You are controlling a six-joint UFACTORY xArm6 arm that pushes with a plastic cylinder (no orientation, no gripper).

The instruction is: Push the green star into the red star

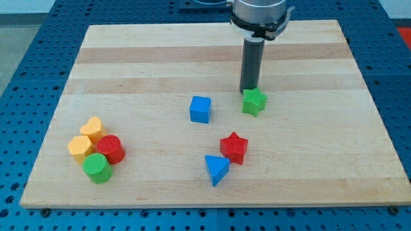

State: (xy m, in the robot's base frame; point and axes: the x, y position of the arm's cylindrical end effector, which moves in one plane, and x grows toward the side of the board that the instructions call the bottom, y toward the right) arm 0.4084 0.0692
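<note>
Tip point(248, 90) touching green star point(254, 101), top side | red star point(234, 147) below, bare board between | no hand fitted

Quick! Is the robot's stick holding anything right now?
No end effector that can grasp: just a rod. My tip holds nothing; it sits right against the top side of the green plastic star block.

My tip point(248, 90) touches the green star point(254, 101); red star point(234, 147) well below

my tip point(248, 90) atop green star point(254, 101) — red star point(234, 147) below
</note>
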